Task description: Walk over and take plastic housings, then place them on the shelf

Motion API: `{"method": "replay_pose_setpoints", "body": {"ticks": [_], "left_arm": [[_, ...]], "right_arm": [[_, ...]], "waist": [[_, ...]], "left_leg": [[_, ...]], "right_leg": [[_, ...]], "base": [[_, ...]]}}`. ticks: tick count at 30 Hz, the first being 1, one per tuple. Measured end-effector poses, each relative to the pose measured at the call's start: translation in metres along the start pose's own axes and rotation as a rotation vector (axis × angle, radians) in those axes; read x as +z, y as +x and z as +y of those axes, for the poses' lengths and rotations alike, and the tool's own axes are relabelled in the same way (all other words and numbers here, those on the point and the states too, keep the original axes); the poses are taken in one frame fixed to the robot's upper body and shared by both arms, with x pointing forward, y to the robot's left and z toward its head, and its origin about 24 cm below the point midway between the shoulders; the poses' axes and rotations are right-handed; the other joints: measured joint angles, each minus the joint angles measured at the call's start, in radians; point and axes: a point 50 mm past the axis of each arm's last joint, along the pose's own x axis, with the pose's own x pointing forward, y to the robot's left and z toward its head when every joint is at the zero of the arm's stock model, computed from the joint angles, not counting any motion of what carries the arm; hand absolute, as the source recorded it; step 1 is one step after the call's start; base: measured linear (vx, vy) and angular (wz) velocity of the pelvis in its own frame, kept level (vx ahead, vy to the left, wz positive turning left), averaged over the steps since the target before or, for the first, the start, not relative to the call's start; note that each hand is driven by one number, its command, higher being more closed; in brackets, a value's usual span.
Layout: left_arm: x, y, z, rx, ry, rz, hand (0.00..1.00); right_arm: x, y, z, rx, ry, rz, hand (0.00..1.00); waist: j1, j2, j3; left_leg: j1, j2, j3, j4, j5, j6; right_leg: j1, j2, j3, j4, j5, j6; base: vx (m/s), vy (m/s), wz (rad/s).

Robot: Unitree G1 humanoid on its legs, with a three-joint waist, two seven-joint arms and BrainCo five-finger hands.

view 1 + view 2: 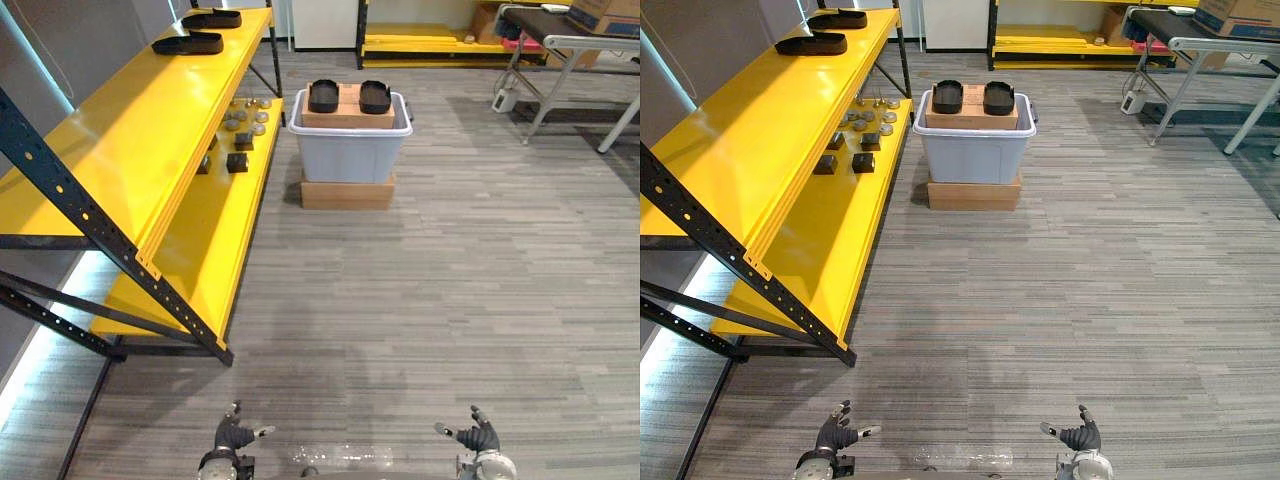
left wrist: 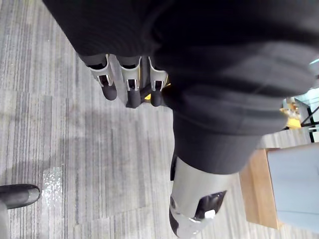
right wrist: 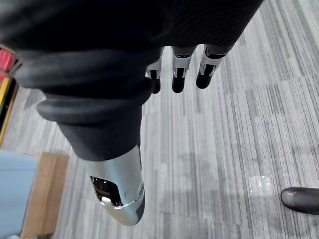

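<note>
Approaching not yet done: two black plastic housings [image 1: 323,96] are seen on the cardboard box [image 1: 349,115] atop the grey bin [image 1: 349,158], well ahead, neither hand nearer. Left hand [image 1: 232,435] and right hand [image 1: 480,437] are held low, fingers apart, empty.

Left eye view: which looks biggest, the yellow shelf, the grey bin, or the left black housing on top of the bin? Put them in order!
1. yellow shelf
2. grey bin
3. black housing
The shelf also reaches nearer the camera, which makes it look bigger, but the order is plain.
</note>
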Motion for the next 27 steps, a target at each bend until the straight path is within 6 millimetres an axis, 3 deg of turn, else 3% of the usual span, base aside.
{"method": "replay_pose_setpoints", "body": {"ticks": [14,19,22,24,27], "left_arm": [[-0.017,-0.007,0.012,0.048,-0.047,0.052,0.0],[-0.01,-0.006,0.013,0.054,-0.067,0.026,0.0],[-0.001,-0.003,0.017,0.076,-0.085,-0.003,0.0],[0.012,0.001,0.021,0.091,-0.098,-0.05,0.0],[0.021,0.004,0.021,0.094,-0.119,-0.082,0.0]], "right_arm": [[0.007,0.003,-0.009,-0.028,0.056,-0.012,0.0],[0.008,0.004,-0.01,-0.037,0.086,-0.011,0.0],[0.019,0.008,-0.009,-0.037,0.104,-0.037,0.0],[0.031,0.012,-0.007,-0.035,0.114,-0.065,0.0],[0.044,0.016,-0.011,-0.056,0.15,-0.092,0.0]], "waist": [[-0.003,0.01,0.007],[-0.002,0.009,0.013],[-0.004,0.007,0.023],[-0.004,0.006,0.046],[-0.001,0.022,0.068]], "left_leg": [[0.017,0.007,0.029,-0.024,0.012,0.011],[0.014,0.009,0.039,-0.04,0.019,0.019],[-0.009,0.007,0.045,-0.03,0.015,0.024],[-0.05,0.006,0.047,0.028,-0.014,0.034],[-0.124,0.01,0.052,0.181,-0.105,0.048]], "right_leg": [[-0.013,0.007,0.023,0.004,0.005,-0.007],[-0.024,0.01,0.029,0.0,0.006,-0.008],[-0.042,0.009,0.032,-0.001,0.007,-0.008],[-0.053,0.006,0.033,0.004,0.008,-0.006],[-0.062,0.007,0.038,0.014,-0.001,0.009]], "base": [[-0.04,0.0,-0.06],[0.01,-0.003,-0.06],[0.04,0.007,-0.04],[0.05,0.021,-0.02],[0.06,0.058,-0.09]]}}
